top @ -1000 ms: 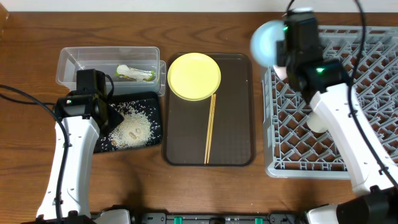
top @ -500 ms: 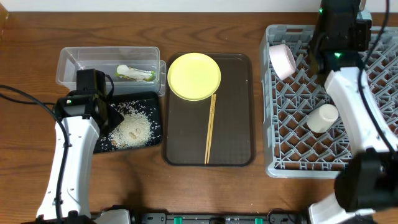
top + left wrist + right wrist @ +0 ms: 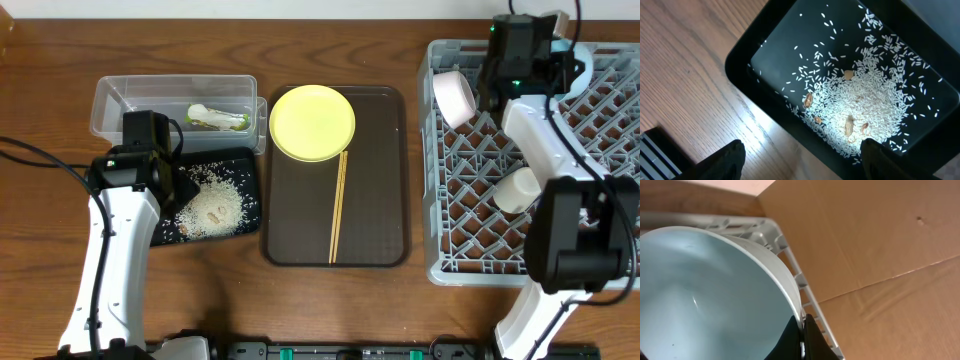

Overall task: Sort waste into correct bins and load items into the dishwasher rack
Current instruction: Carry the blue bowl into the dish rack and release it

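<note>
My right gripper [image 3: 802, 336] is shut on the rim of the light-blue bowl [image 3: 705, 290], at the far edge of the grey dishwasher rack [image 3: 470, 200]. In the overhead view that gripper [image 3: 568, 62] and arm hide most of the bowl. The white-pinkish bowl [image 3: 453, 97] and the small white cup [image 3: 519, 189] sit in the rack. The yellow plate [image 3: 312, 122] and the chopsticks [image 3: 338, 205] lie on the dark-brown tray [image 3: 385, 230]. My left gripper [image 3: 807, 165] is open and empty over the near edge of the black tray [image 3: 740, 65], which holds rice [image 3: 860, 100]. The green-and-yellow wrapper [image 3: 218, 118] lies in the clear tub [image 3: 120, 95].
Brown cardboard [image 3: 880, 240] stands just beyond the rack's right rim. Small beige food lumps [image 3: 847, 122] lie in the rice. The black tray [image 3: 240, 165] touches the clear tub and sits left of the brown tray.
My right arm has carried the light-blue bowl from above the rack's left edge rightward to its far edge. The left arm has not moved.
</note>
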Robot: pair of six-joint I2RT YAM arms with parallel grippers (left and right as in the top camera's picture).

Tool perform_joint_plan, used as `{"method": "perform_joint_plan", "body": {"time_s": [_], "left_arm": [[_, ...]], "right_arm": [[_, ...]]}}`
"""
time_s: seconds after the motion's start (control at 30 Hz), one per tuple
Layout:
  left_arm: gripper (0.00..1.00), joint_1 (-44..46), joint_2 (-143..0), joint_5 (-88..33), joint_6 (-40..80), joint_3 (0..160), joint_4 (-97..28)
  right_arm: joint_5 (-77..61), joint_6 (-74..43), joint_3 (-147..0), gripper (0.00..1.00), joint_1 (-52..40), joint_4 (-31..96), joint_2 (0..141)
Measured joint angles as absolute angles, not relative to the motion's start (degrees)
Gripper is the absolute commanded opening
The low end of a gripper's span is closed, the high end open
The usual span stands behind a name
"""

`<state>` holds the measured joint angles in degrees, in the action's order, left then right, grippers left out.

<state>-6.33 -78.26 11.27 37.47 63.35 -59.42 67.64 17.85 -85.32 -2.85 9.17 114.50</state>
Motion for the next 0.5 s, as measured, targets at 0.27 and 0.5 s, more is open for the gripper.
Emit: {"method": "perform_joint_plan", "body": {"time_s": [0.27, 0.5], "left_arm": [[0.77, -6.33, -78.26, 10.85, 37.47, 63.35, -59.2], [0.77, -6.33, -78.26, 10.7, 37.47, 63.35, -59.13]], "right_arm": [[67.81, 17.54, -85.34, 0.01, -6.85, 9.13, 116.71], [67.11, 14.26, -85.34, 0.07, -9.28, 13.8, 116.81]]}}
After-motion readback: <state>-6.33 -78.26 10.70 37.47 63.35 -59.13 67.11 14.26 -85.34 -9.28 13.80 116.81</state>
